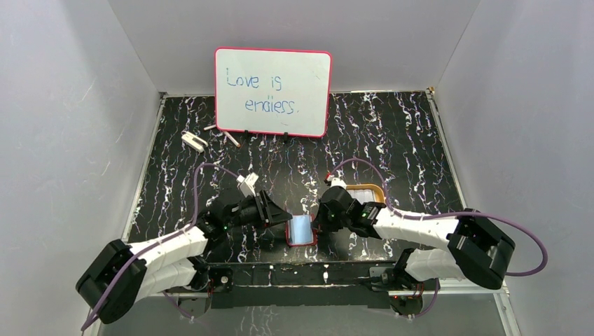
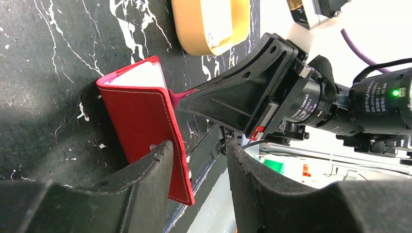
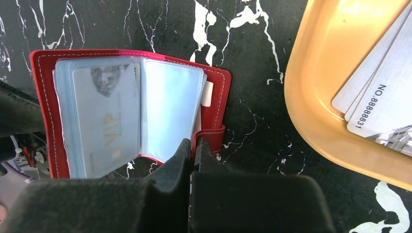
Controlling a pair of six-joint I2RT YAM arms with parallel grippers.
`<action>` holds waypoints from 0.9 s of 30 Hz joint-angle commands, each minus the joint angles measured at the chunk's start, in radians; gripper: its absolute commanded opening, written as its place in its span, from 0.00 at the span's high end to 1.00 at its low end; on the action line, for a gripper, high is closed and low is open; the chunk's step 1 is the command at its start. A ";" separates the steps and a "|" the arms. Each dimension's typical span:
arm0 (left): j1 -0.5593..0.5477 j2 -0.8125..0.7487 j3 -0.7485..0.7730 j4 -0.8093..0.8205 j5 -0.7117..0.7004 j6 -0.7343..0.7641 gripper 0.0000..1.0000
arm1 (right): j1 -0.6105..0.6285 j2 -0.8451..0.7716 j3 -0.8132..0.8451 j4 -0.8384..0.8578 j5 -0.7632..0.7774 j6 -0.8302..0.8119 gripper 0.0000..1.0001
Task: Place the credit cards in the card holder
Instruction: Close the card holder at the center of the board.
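Black table (image 3: 252, 121): right wrist alone shows pocketed card (image 3: 104, 121).

On the worktop (image 1: 392, 140) there is one card holder (image 1: 302, 229), one orange tray (image 3: 316, 97) and one whiteboard (image 1: 273, 91). Two tools are over it, the left tool (image 2: 199, 148) and the right tool (image 3: 193, 145). The credit cards (image 3: 384, 97) in the tray look like three, though they overlap and run out of frame, so the count is unsure; one more shows in a holder pocket.
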 commanded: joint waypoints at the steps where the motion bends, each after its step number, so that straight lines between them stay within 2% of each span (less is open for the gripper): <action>1: -0.017 0.059 0.050 0.034 0.039 0.042 0.57 | 0.002 0.015 -0.013 0.076 -0.024 0.022 1.00; 6: -0.051 0.160 0.063 0.070 0.035 0.049 0.58 | 0.003 0.027 -0.014 0.114 -0.023 0.039 1.00; 14: -0.120 0.311 0.126 0.122 0.004 0.068 0.59 | 0.003 -0.060 -0.022 -0.030 0.047 0.077 1.00; 27: -0.138 0.414 0.153 0.070 -0.040 0.107 0.64 | 0.002 -0.155 -0.023 -0.102 0.068 0.088 1.00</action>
